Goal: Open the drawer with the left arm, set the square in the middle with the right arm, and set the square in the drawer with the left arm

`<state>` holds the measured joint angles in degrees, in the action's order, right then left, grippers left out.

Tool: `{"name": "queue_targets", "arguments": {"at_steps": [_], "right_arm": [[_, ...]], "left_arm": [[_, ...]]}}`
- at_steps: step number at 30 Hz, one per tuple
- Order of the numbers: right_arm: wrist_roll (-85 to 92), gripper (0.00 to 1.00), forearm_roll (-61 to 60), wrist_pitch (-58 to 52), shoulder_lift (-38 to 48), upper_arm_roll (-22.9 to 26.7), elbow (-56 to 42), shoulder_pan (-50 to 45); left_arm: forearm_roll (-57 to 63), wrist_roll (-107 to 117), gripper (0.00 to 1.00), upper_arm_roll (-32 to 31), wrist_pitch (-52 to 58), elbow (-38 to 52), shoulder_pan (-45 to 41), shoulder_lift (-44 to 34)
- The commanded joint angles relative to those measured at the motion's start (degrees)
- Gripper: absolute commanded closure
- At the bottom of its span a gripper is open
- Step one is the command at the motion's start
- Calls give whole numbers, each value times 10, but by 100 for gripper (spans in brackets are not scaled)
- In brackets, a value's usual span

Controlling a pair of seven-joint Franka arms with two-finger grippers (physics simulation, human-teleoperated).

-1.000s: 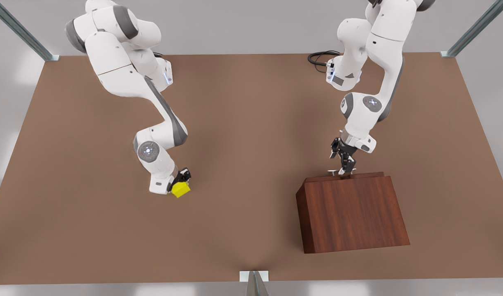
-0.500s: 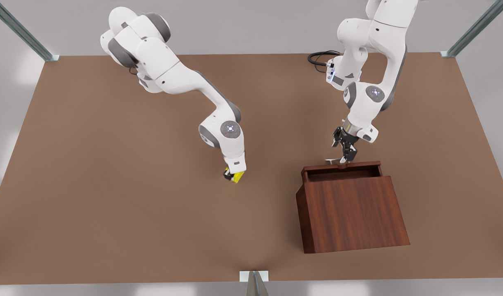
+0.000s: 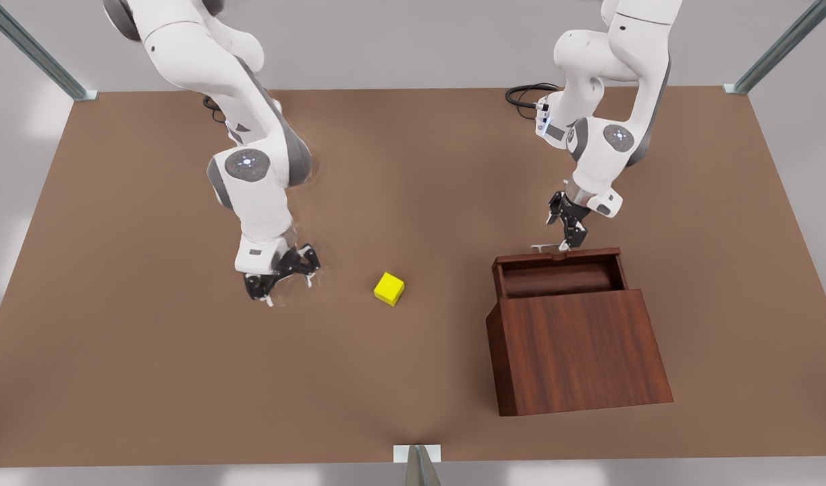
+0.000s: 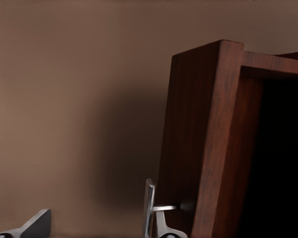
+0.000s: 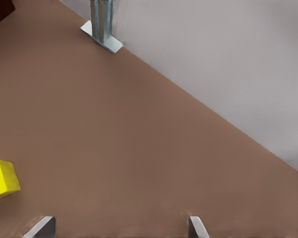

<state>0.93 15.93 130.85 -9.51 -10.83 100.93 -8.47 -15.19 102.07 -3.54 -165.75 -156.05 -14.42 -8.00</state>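
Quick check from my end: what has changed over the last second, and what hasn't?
The right gripper carried the square toward the front view's right, let it go on the middle of the table, and drew back open. The left gripper, at the handle, pulled the drawer farther out of the cabinet. The cabinet stayed put.

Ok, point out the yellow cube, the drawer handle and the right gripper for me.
yellow cube (image 3: 389, 288), front view, on its top face.
drawer handle (image 3: 545, 247), front view, on the silver bar.
right gripper (image 3: 286, 277), front view, midway between its open fingertips.
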Motion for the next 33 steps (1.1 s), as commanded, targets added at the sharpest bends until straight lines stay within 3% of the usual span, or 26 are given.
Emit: {"name": "queue_targets", "arguments": {"at_steps": [1,3,5,6,10,12,14,18,21,24,28,33], "right_arm": [[-89,0,-39,-169,42,0,-22,85],[-88,0,-88,-260,35,33,-77,118],[-74,0,-99,-284,15,63,-117,123],[-53,0,-100,-337,-9,57,-164,150],[-51,0,-110,-355,6,55,-158,147],[-53,0,-113,-351,-22,55,-194,150],[-49,0,-131,-359,-22,60,-208,159],[-51,0,-130,-368,-11,61,-207,161],[-50,0,-131,-384,-11,63,-213,166],[-50,0,-148,-376,-10,66,-223,171],[-48,0,-149,-359,-19,63,-230,169],[-48,0,-136,-322,-29,64,-233,172]], "left_arm": [[-1,19,0,0,8,-6,-6,-6],[-1,29,0,-1,8,-7,-13,-7],[-1,52,0,-1,49,-7,-26,-47],[-1,51,0,-1,82,-2,-28,-77],[9,17,0,-5,188,94,-30,-94],[123,-20,0,-5,191,155,-30,-46],[132,-129,0,-4,206,228,-30,3],[147,-404,0,-15,424,463,-29,126],[147,-570,0,-35,462,517,-32,157],[147,-586,0,-35,503,618,-79,234],[198,-612,0,-35,507,722,-148,343],[197,-749,0,-35,500,811,-173,437]]}}
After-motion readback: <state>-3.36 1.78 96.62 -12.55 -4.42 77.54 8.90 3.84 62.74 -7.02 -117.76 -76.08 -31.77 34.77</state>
